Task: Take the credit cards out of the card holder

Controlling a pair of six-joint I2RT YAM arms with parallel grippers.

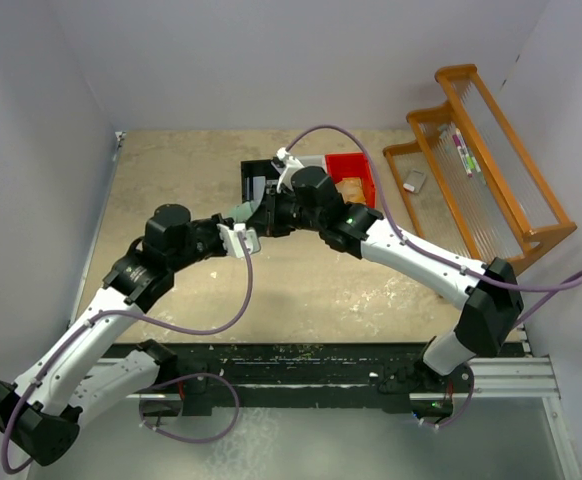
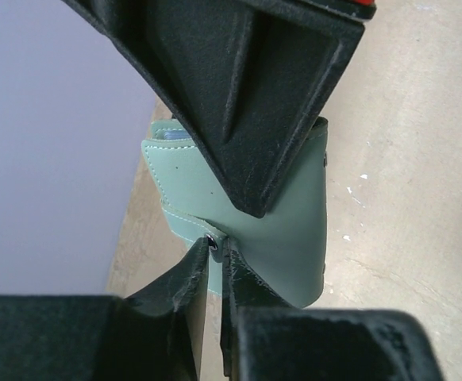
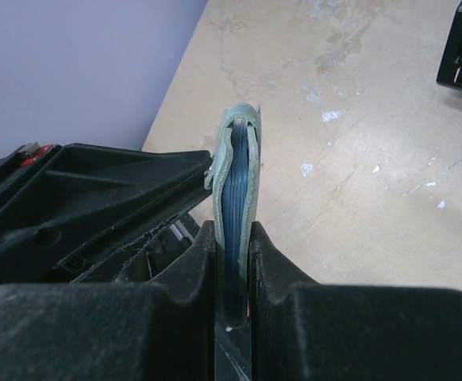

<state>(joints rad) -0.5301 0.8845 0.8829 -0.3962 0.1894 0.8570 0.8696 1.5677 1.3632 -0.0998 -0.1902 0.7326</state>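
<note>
The tan tabletop fills most of the top view, with a wooden rack along its right side. A black bin and a red bin stand at the far middle. Both arms reach in and meet just in front of the bins, and the card holder is caught between them, apparently lifted off the tabletop.

The right pincer is pressed onto the card holder edge-on, one finger on each outer face, clamping the two panels together. The left pincer is nearly pressed together and pinches a thin bit of the card holder by a small metal snap. The right pincer's broad black finger lies across the teal face just above it.

The credit cards cannot be made out for certain. Only bluish layers show between the panels, so they are most likely inside.

The main risk is the right clamp: squeezing the panels flat would pin the cards in their slots. The left grip is shallow and sits at the very edge — a pull could slip off the snap or strain the stitching. If either pincer lets go early, the holder could swing or drop, perhaps spilling the cards toward the bins.
</note>
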